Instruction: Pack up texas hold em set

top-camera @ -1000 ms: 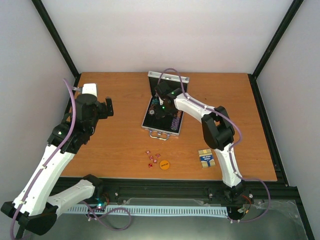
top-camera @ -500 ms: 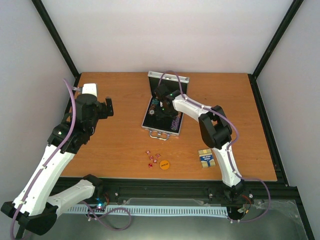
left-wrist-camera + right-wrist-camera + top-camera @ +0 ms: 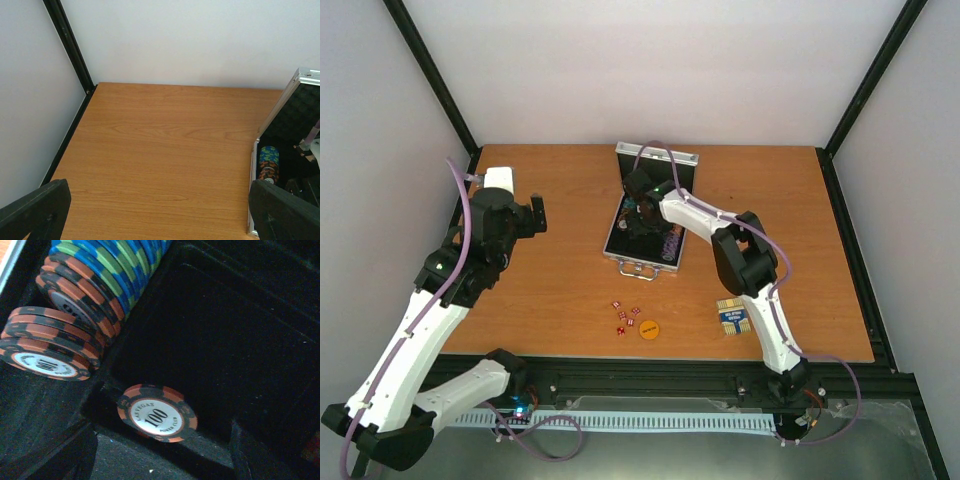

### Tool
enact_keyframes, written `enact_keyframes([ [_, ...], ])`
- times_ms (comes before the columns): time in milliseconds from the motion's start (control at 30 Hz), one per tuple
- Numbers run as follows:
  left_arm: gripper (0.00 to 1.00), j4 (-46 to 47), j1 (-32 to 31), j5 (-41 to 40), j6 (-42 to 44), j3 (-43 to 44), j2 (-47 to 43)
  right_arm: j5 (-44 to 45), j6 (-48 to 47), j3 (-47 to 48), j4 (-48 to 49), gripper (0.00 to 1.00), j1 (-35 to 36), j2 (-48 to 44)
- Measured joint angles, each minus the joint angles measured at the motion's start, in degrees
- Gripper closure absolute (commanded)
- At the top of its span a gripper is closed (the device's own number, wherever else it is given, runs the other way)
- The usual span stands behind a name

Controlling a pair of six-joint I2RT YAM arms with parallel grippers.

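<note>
Warm wood-grain tabletop [image 3: 550,280] between white walls carries your small silver aluminium case [image 3: 616,235], lid raised at the far middle, while the tiny red dice [image 3: 625,315], the flat orange disc [image 3: 649,328] and the blue-yellow card deck [image 3: 732,316] lie outside it near the front edge. Your right gripper [image 3: 642,212] reaches into the black lining with fingers spread, and an orange-and-black striped poker chip marked 100 [image 3: 157,413] lies flat between them, touching neither, beside a row of blue-green and orange-black chips [image 3: 95,285]. Your left gripper [image 3: 538,216] hangs over the table's left side, jaws spread wide, holding nothing.
</note>
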Motion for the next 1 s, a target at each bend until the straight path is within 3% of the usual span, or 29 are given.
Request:
enact_keyframes([
  [800, 0.0, 0.0, 0.0, -0.1, 0.0, 0.0, -1.7, 2.8, 5.1, 1.0, 0.0, 0.34, 1.4, 1.0],
  [900, 0.0, 0.0, 0.0, -0.1, 0.0, 0.0, -1.9, 2.7, 5.1, 1.0, 0.0, 0.44, 1.4, 1.0],
  [1000, 0.0, 0.0, 0.0, -0.1, 0.0, 0.0, -2.0, 2.2, 5.3, 0.9, 0.7, 0.46, 1.6, 1.0],
])
